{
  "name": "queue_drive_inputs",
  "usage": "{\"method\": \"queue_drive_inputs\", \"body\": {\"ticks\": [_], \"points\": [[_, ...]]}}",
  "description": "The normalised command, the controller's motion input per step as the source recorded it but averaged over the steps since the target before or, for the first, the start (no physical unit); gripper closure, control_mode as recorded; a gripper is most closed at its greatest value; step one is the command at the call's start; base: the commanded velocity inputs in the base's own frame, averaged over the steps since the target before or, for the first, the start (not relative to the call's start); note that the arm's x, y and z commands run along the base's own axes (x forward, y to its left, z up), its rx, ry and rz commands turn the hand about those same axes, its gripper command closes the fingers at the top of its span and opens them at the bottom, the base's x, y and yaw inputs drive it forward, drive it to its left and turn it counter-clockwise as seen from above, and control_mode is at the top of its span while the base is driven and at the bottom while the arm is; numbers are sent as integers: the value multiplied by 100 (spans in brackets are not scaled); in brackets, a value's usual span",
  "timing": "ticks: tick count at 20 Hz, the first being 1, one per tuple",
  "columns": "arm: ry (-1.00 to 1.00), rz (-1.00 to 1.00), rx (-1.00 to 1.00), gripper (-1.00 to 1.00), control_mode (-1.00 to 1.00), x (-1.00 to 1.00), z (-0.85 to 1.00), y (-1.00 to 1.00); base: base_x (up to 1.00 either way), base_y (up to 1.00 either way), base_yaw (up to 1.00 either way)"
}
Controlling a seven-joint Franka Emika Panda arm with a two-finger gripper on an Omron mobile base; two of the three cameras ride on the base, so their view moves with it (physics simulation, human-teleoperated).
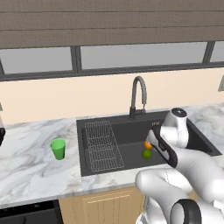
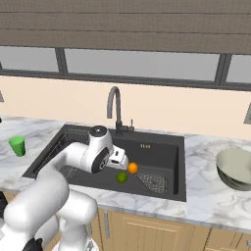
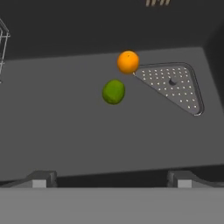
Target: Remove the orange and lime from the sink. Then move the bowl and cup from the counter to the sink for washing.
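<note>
Dark grey and nearly black, the sink (image 2: 169, 147) holds both fruits on its floor. In the hand view the orange (image 3: 128, 62) sits at about one o'clock from the picture's centre, touching the edge of the perforated drain plate (image 3: 175, 85), which spreads toward three o'clock. The lime (image 3: 113, 92) lies just beside the orange, at its seven o'clock, apart from the plate. The gripper (image 3: 111, 179) hangs above the basin with its fingers spread wide and released, grasping nothing; the two tips (image 3: 41, 178) rise at six o'clock, well short of the fruit. A wire rack (image 1: 103, 144) fills the sink's left part, and the curved faucet (image 1: 138, 96) stands behind the basin. On the white marble counter (image 1: 30, 162) the light-green cup (image 1: 57, 148) stands upright at nine o'clock of the sink in the left base view. The pale bowl (image 2: 236, 169) rests on the counter at three o'clock of the sink in the right base view.
</note>
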Motion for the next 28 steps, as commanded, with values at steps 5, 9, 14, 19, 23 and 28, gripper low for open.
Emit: {"method": "queue_drive_inputs", "body": {"ticks": [5, 9, 14, 19, 23, 28], "points": [[1, 0, 0, -100, -100, 11, -23, 0, 0, 0, 0], [2, 0, 0, -100, -100, 10, -23, 0, 0, 0, 0], [3, 0, -2, -100, -100, 9, -20, 0, 0, 0, 0], [13, 0, -1, -100, -100, 8, -20, 0, 0, 0, 0], [2, 0, -1, -100, -100, 9, -18, 2, 0, 0, 0], [0, 0, -1, -100, -100, 11, -16, 3, 0, 0, 0]]}}
